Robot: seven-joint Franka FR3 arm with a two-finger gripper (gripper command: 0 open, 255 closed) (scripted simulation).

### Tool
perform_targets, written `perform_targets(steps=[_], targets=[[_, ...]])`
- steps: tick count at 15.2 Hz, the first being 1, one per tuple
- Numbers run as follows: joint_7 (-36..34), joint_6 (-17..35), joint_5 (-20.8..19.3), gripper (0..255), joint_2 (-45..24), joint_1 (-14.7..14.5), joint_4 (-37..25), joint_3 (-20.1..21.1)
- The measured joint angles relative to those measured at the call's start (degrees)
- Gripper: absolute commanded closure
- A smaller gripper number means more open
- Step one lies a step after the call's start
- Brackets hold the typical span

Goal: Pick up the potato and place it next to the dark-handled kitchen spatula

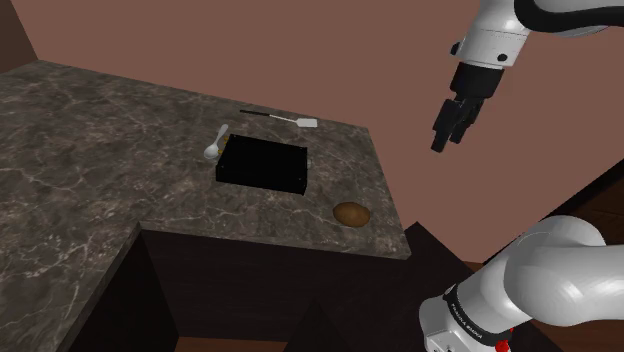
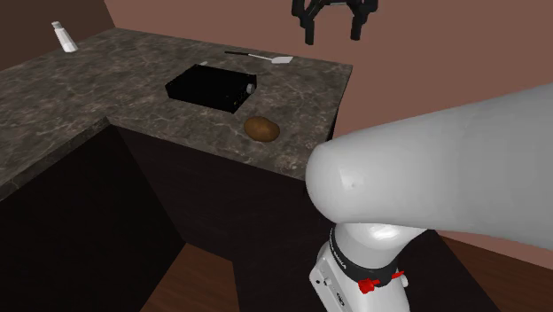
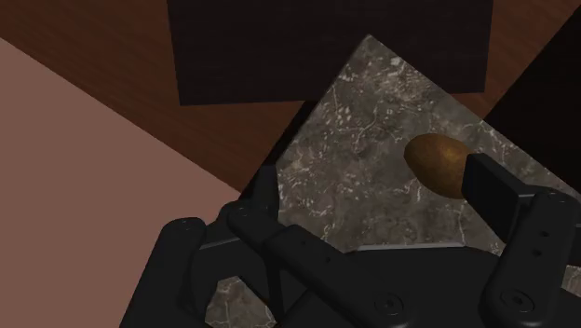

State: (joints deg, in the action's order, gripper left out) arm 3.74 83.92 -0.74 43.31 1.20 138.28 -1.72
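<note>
The claw [image 2: 334,35] is seen released at the top of the second exterior view, its two fingers spread with nothing between them. In the shoulder view it is shown from the side at the upper right, hanging before the pink wall [image 1: 400,70], past the right edge of the worktop [image 1: 90,150] and well above it. The gap between the fingers cannot be read from that angle.

The potato [image 1: 351,213] is found lying on the dark marbled worktop near its front right corner, a little right of centre in the shoulder view. It is set apart from a black box [image 1: 262,165] behind it. The spatula [image 1: 282,118], with a dark handle and a white blade, is laid beyond the box near the back edge, well apart from the potato. A white spoon [image 1: 213,148] is seen at the box's left rear corner.

A white shaker [image 2: 62,37] is shown at the upper left of the second exterior view, whose lower right is taken up by the white arm [image 2: 443,177]. In the wrist view the potato is partly covered by one black finger [image 3: 493,191], with the worktop's corner and brown floor [image 3: 112,56] beyond.
</note>
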Motion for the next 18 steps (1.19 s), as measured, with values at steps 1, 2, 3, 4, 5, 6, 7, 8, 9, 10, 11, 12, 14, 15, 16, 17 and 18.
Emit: perform_targets(steps=[1, 2, 3, 4, 5, 6, 7, 8, 9, 10, 11, 12, 14, 15, 16, 17, 18], targets=[[0.0, 0.0, 0.0, 0, 0.0, 0.0, 0.0, 0.0], [0.2, 0.9, 0.2, 0, -0.3, -0.3, 0.5, 0.2], [0.4, 2.2, 0.5, 0, -0.5, -0.9, 1.4, 0.6], [0.8, 3.9, 0.8, 0, -0.8, -1.4, 2.7, 0.9], [1.3, 6.3, 1.1, 0, -1.5, -2.1, 4.1, 1.3], [1.7, 8.3, 1.5, 0, -2.5, -2.7, 4.8, 1.6], [2.1, 10.1, 1.8, 0, -2.9, -3.4, 6.0, 2.1], [2.4, 12.3, 2.3, 0, -3.8, -4.2, 7.0, 2.6], [2.7, 14.2, 2.8, 0, -4.4, -5.0, 8.0, 3.2], [3.3, 16.3, 3.1, 0, -5.1, -5.6, 9.1, 3.6], [3.8, 18.2, 3.4, 0, -5.8, -6.3, 10.0, 3.9], [4.3, 20.3, 3.7, 0, -6.7, -7.0, 10.9, 4.4], [5.3, 25.0, 4.4, 0, -9.3, -8.4, 12.4, 5.3], [5.4, 26.8, 4.9, 0, -10.7, -9.3, 12.5, 6.0], [6.0, 28.8, 5.2, 0, -11.3, -9.9, 13.5, 6.4], [6.6, 31.5, 5.4, 0, -13.5, -10.5, 13.8, 6.9], [6.5, 33.6, 6.1, 0, -14.8, -11.6, 14.3, 7.8]])
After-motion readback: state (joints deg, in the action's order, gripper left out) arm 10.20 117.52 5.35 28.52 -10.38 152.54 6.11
